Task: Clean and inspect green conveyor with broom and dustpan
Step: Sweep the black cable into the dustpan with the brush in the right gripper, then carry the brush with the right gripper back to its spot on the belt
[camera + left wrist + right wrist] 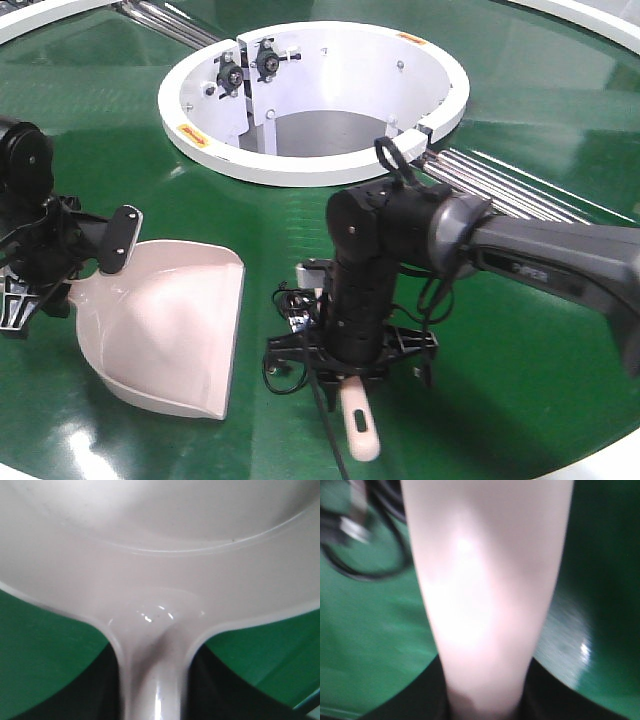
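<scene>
Two closed grippers (pixel 75 255) (pixel 352 372): dustpan (pixel 170 320) left, broom (pixel 360 425) right.

**A:** The conveyor (pixel 560 110) is gleaming: glossy dark green, smooth, with light glare streaking across it.
**B:** The dustpan (pixel 170 330) is pale plastic, smooth, with a soft sheen and bright highlights at the handle root.
**A:** The broom (pixel 360 428) handle is the same pale, smooth plastic.
**B:** The rollers (pixel 500 185) look like bare steel, bright and shiny.
**A:** The centre ring (pixel 320 172) is white with a flat painted look, nearly matt.
**B:** The right arm (pixel 560 250) has a dark grey shell with a satin finish.
</scene>
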Motion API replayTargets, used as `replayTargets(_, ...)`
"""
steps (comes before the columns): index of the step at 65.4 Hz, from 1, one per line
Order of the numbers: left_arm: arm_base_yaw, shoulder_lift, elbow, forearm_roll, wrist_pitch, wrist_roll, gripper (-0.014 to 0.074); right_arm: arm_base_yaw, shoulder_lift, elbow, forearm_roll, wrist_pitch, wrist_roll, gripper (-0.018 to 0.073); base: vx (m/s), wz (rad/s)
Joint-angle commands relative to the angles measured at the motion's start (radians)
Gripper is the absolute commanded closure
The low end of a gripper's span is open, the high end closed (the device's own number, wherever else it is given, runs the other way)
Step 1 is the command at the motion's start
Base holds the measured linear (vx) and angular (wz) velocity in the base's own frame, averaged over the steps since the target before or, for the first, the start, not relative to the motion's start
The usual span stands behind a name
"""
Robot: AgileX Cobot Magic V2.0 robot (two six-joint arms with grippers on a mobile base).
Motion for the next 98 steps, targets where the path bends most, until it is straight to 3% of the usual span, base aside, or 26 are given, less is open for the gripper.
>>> replayTargets(1,-0.008,-0.042,-0.029,-0.014,0.004,0.000,0.0603,0.025,-0.012,-0.076,0.048,0.080,-0.018,0.0561,0.00,0.00)
replayTargets(24,-0.008,-0.042,-0.029,-0.014,0.004,0.000,0.0603,0.132,0.155,-0.367,0.213,0.080,-0.084,0.0561,0.00,0.00)
replayTargets(37,-0.008,-0.042,-0.029,-0.014,0.004,0.000,0.0603,0.169,0.215,-0.551,0.256,0.079,-0.094,0.0561,0.00,0.00)
replayTargets(47,-0.008,-0.042,-0.029,-0.014,0.004,0.000,0.0603,0.172,0.220,-0.592,0.257,0.079,-0.105,0.0561,0.00,0.00)
replayTargets(69,-0.008,-0.042,-0.029,-0.014,0.004,0.000,0.0603,0.142,0.182,-0.558,0.199,0.079,-0.120,0.0561,0.00,0.00)
replayTargets(98,-0.008,-0.042,-0.029,-0.014,0.003,0.000,0.0603,-0.029,-0.131,-0.171,-0.003,0.079,-0.190,0.0561,0.00,0.00)
